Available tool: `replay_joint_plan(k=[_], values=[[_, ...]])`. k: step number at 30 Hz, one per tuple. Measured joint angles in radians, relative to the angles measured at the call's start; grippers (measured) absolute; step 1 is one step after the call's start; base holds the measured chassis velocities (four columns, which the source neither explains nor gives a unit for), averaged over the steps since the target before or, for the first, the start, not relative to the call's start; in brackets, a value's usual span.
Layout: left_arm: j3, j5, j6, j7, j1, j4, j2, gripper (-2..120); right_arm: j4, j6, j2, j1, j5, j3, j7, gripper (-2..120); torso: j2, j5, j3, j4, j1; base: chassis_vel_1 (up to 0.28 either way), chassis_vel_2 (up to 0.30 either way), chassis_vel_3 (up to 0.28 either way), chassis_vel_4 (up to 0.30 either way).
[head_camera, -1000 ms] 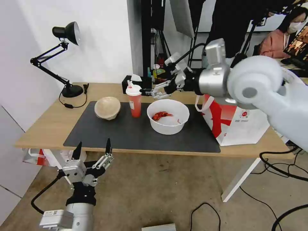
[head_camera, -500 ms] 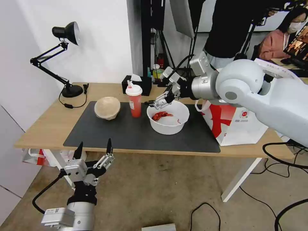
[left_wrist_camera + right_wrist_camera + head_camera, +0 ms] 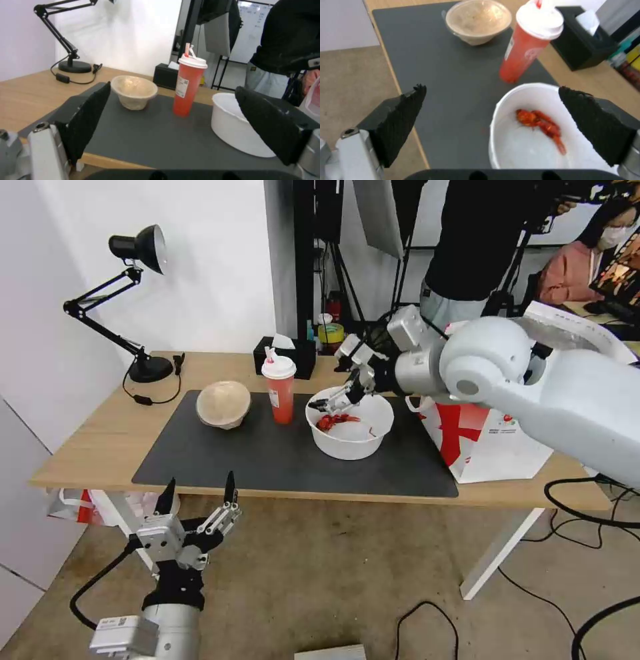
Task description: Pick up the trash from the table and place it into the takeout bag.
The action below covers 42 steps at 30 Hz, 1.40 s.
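On the dark mat (image 3: 280, 460) of the table (image 3: 100, 433) stand three pieces of trash. They are a beige bowl (image 3: 223, 404), a red cup with lid and straw (image 3: 280, 393), and a wide white bowl (image 3: 349, 440) holding red scraps (image 3: 335, 419). The takeout bag (image 3: 490, 440) stands at the table's right end, partly behind my right arm. My right gripper (image 3: 325, 404) hovers open over the white bowl's rim on the cup side. Its wrist view shows one dark finger (image 3: 400, 120) over the mat and the other over the white bowl (image 3: 520, 150). My left gripper (image 3: 199, 499) hangs open above table height, in front of the table's front edge.
A black tissue box (image 3: 288, 355) sits behind the cup. A black desk lamp (image 3: 137, 307) with its cable occupies the far left corner. People and tripods stand behind the table. Cables lie on the floor at the right.
My right arm has dropped and its open gripper has come down from beside the cup's lid to the white bowl's rim. The left gripper has barely shifted.
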Motion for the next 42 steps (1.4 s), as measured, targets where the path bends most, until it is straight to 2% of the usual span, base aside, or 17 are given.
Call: replay_joint_plan(k=[3, 9, 25, 42], values=[[0.007, 0.004, 0.001, 0.004, 0.002, 0.0, -0.01, 100, 0.021, 0.0, -0.001, -0.027, 0.067, 0.006, 0.06, 100, 0.0, 0.0001, 0.0, 0.0, 0.0, 0.0, 0.0, 0.0, 0.0], [0.021, 0.018, 0.002, 0.009, 0.005, 0.0, -0.02, 100, 0.04, 0.001, 0.001, -0.045, 0.096, 0.01, 0.085, 100, 0.0, 0.0, 0.0, 0.0, 0.0, 0.0, 0.0, 0.0, 0.0], [0.026, 0.032, -0.005, 0.007, 0.012, 0.0, -0.025, 100, 0.049, 0.001, -0.041, -0.078, -0.028, -0.037, 0.005, 100, 0.0, 0.0, 0.0, -0.0001, 0.0, 0.0, 0.0, 0.0, 0.0], [0.035, 0.03, -0.003, 0.003, -0.005, 0.0, -0.029, 100, -0.011, 0.001, -0.017, -0.063, -0.076, -0.07, -0.03, 100, 0.0, -0.0002, 0.0, 0.0, 0.0, 0.0, 0.0, 0.0, 0.0]])
